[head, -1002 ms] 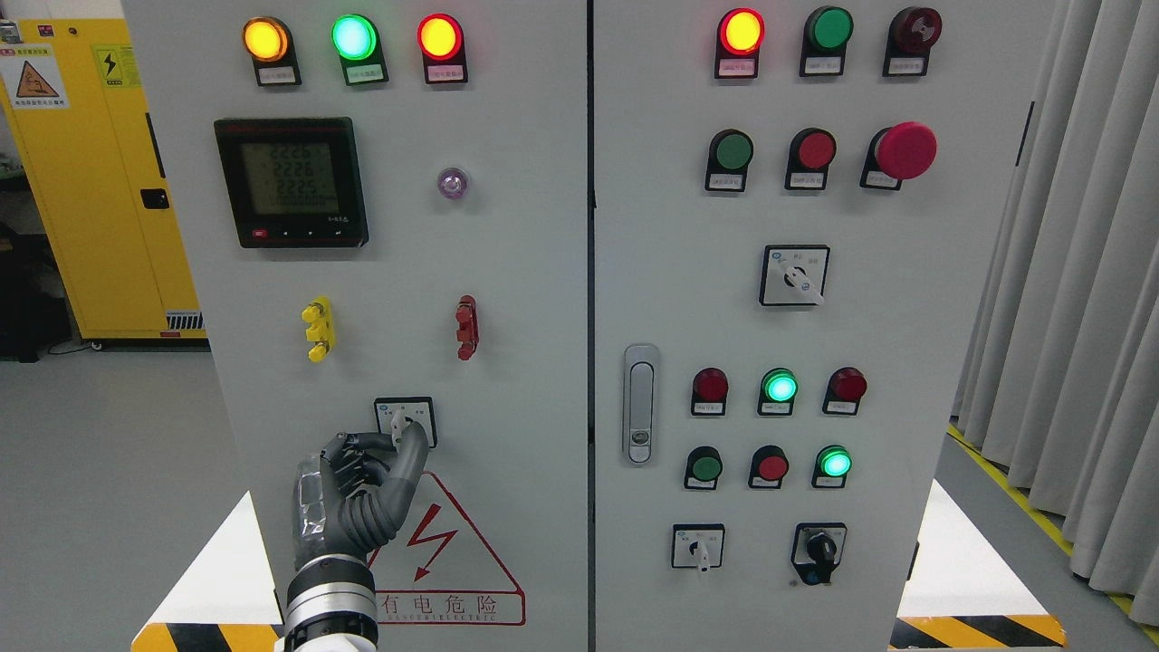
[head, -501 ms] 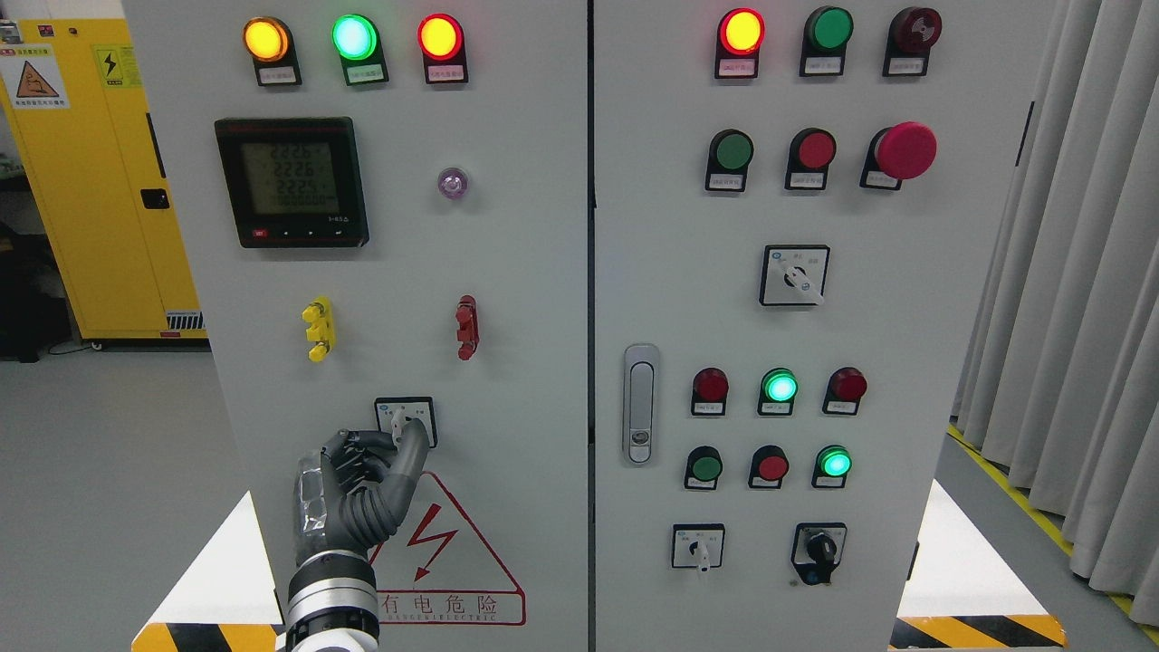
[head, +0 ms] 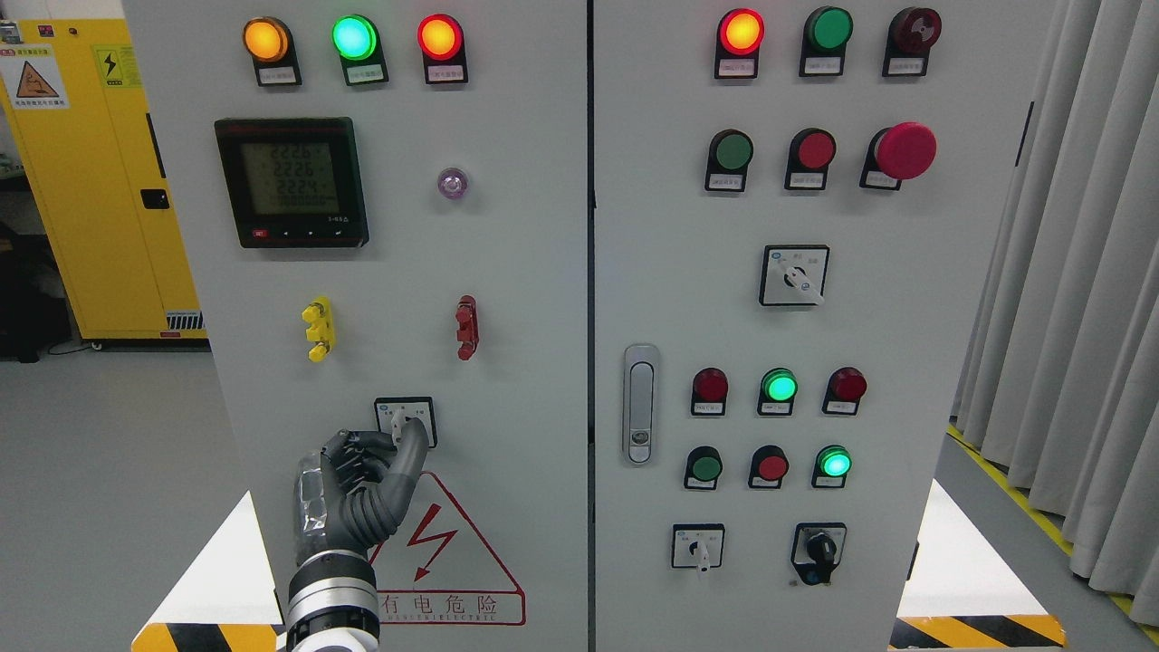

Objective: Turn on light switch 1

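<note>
Gripping switch [head: 405, 421] knob | left hand [head: 367, 475] just below the switch, thumb and fingers pinching it | reach done | turn left, judged | right hand unseen

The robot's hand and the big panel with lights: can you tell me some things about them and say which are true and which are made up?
1. The left hand is at the small rotary switch above the lightning warning sign. True.
2. The big red mushroom button is on the left door. False: it is on the right door.
3. A yellow cabinet stands behind, at left. True.
4. The meter screen is dark. False: it shows digits.
</note>
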